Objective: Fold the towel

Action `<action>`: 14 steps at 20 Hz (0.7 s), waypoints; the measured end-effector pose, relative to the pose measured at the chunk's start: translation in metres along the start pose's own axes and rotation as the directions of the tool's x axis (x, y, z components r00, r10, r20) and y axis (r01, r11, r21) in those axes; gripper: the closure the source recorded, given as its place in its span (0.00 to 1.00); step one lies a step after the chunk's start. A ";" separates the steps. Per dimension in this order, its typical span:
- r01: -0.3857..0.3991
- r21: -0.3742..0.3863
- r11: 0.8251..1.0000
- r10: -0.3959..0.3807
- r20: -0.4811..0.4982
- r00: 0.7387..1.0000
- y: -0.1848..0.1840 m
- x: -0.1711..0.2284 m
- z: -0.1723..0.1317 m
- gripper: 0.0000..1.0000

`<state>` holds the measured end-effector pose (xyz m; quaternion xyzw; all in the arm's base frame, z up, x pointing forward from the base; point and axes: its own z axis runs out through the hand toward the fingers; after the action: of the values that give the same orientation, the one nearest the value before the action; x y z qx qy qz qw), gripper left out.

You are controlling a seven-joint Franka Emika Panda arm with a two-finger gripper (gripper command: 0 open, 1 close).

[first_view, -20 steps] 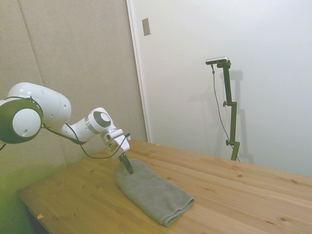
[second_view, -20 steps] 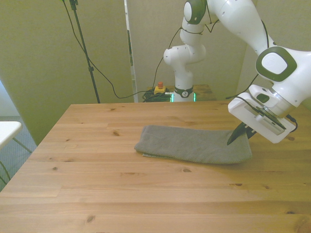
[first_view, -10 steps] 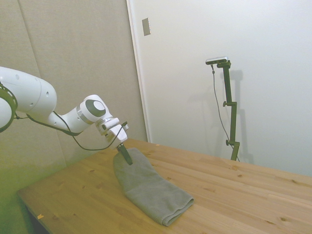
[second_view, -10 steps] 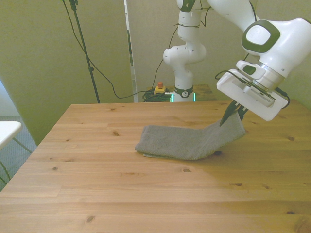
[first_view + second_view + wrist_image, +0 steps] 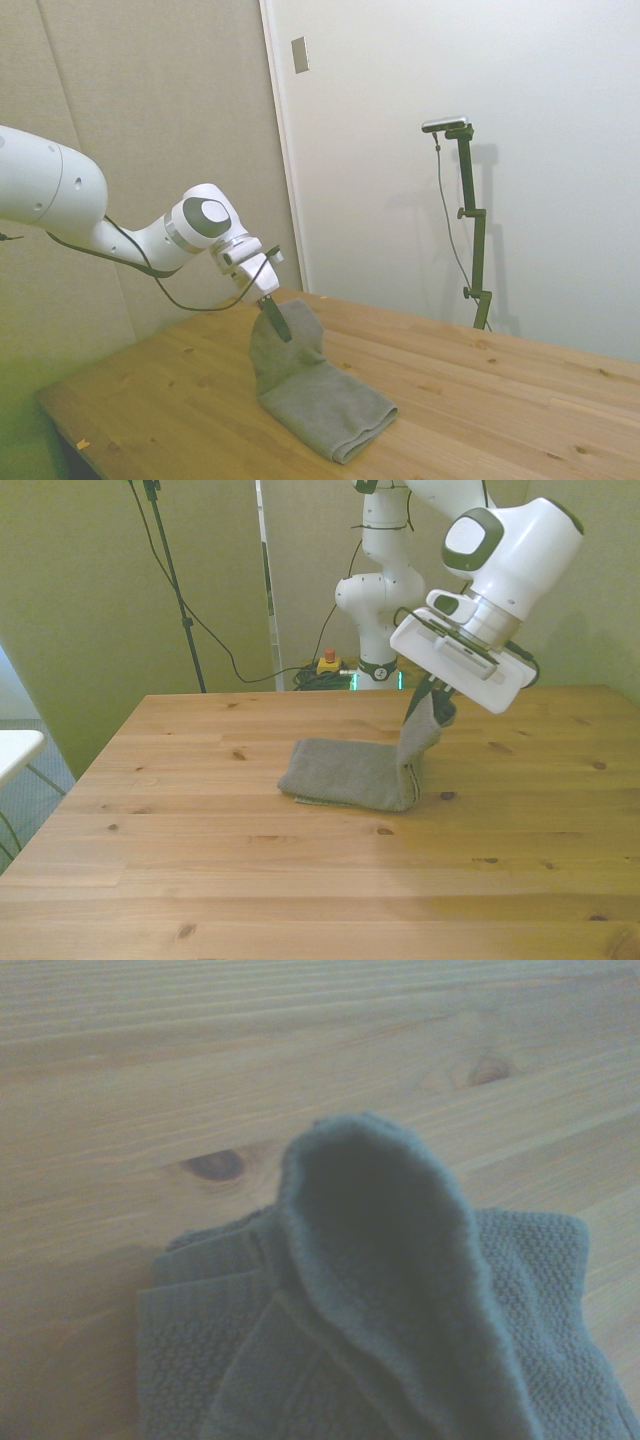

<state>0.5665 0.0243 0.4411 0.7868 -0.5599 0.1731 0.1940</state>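
gripper (image 5: pixel 432 698) clenched on one end of the grey towel (image 5: pixel 350 772) (lifted upright) | remainder lies flat below jaws on wooden table (image 5: pixel 300 880)

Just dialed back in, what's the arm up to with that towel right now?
The gripper has its jaws shut on one end of the grey towel and holds that end up off the wooden table. The raised part stands nearly upright, while the rest lies flat on the table toward the front view's left. The fold is underway but not yet laid over.
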 end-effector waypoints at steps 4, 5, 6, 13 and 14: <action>-0.026 0.001 1.000 0.026 0.009 1.000 0.020 0.018 0.011 1.00; -0.032 0.001 0.999 0.032 0.011 0.999 0.024 0.024 0.014 1.00; -0.038 0.000 0.999 0.038 0.014 0.999 0.030 0.029 0.017 1.00; -0.079 -0.014 0.997 0.079 0.037 0.996 0.052 0.060 0.041 1.00; -0.082 -0.011 0.997 0.082 0.038 0.996 0.053 0.062 0.044 1.00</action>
<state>0.5387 -0.0641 0.4394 0.7654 -0.5961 0.1632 0.1795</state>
